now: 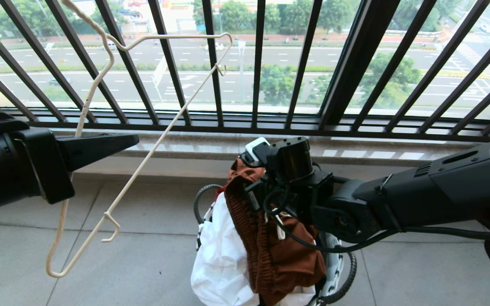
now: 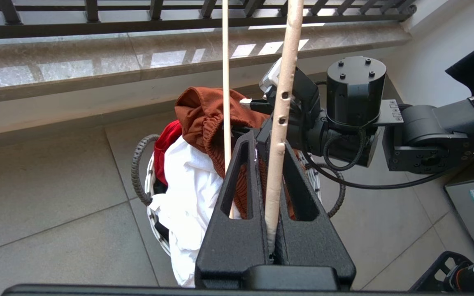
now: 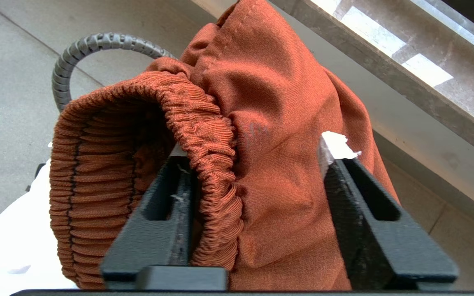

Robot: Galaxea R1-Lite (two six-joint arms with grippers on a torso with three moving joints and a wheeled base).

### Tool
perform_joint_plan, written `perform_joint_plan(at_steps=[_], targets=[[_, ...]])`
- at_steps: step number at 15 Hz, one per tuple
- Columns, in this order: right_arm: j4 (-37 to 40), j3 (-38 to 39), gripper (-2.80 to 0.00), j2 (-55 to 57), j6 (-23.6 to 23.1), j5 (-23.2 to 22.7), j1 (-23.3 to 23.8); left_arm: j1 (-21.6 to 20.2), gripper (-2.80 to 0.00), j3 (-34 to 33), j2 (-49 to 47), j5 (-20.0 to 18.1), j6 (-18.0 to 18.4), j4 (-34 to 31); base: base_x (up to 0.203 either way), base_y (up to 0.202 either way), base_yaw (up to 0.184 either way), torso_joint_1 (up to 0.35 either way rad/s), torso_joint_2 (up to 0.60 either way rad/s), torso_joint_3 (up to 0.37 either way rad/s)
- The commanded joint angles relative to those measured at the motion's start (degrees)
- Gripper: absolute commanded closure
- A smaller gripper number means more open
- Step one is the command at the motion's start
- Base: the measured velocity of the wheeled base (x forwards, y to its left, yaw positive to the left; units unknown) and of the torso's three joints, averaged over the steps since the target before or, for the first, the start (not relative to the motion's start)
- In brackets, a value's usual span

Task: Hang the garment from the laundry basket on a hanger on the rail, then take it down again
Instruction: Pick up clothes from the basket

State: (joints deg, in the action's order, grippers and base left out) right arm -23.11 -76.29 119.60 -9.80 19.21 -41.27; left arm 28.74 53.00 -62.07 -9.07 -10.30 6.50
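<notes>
The garment point(image 1: 279, 259), rust-brown shorts with a gathered waistband, lies on top of the laundry basket point(image 1: 334, 263), and one fold stands up. My right gripper point(image 3: 255, 160) reaches down over the basket. It is open, with its fingers on either side of that fold point(image 3: 278, 102) and the waistband against one finger. My left gripper point(image 1: 130, 140) is held up to the left of the basket, shut on the cream-white hanger point(image 1: 143, 165). The hanger's thin wire point(image 2: 280, 123) runs between the closed fingers, and its hook points up towards the window. The rail is out of view.
A white cloth point(image 1: 219, 255) and a red cloth point(image 2: 167, 139) also fill the basket, whose dark cord handle point(image 1: 200, 199) loops out at the side. The black barred window railing point(image 1: 257, 63) and a stone sill point(image 1: 177, 148) stand just behind. Grey floor tiles point(image 1: 143, 238) surround the basket.
</notes>
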Motion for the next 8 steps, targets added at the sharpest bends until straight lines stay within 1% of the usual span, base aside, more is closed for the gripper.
perform_joint_plan(at_steps=[1, 2, 3, 5, 6, 7, 8], targets=[[-0.3, -0.1, 0.0, -0.6, 0.0, 0.4, 0.0, 1.2, 0.0, 0.0, 0.0, -0.2, -0.1, -0.3, 0.0, 0.0, 0.0, 0.0, 0.0, 0.0], [-0.6, -0.1, 0.0, -1.1, 0.2, 0.5, 0.0, 2.4, 0.0, 0.0, 0.0, -0.1, -0.2, -0.9, 0.0, 0.0, 0.0, 0.0, 0.0, 0.0], [-3.7, -0.4, 0.0, -1.3, 0.8, 0.6, 0.1, 4.2, 0.0, 0.1, -0.3, 0.2, -0.1, -3.7, 0.0, 0.0, 0.0, 0.0, 0.0, 0.0], [-10.6, -0.3, 0.0, -1.2, 1.3, 0.9, 0.3, 4.9, 0.0, 3.1, -0.4, 0.3, -0.1, -11.6, 0.0, 0.0, 0.0, 0.0, 0.0, 0.0], [-11.2, -0.5, 0.0, -1.4, 1.5, 0.9, 0.5, 5.0, 0.0, 4.2, -0.2, 0.2, 0.1, -15.9, 0.0, 0.0, 0.0, 0.0, 0.0, 0.0], [-11.6, -0.7, 0.0, -1.6, 1.5, 0.9, 0.9, 5.5, 0.0, 4.7, -0.3, 0.3, 1.1, -19.4, 0.0, 0.0, 0.0, 0.0, 0.0, 0.0], [-12.5, -0.7, 0.0, -2.0, 1.6, 0.9, 1.1, 5.8, 0.0, 5.1, -0.6, 0.4, 2.4, -21.4, 0.0, 0.0, 0.0, 0.0, 0.0, 0.0]])
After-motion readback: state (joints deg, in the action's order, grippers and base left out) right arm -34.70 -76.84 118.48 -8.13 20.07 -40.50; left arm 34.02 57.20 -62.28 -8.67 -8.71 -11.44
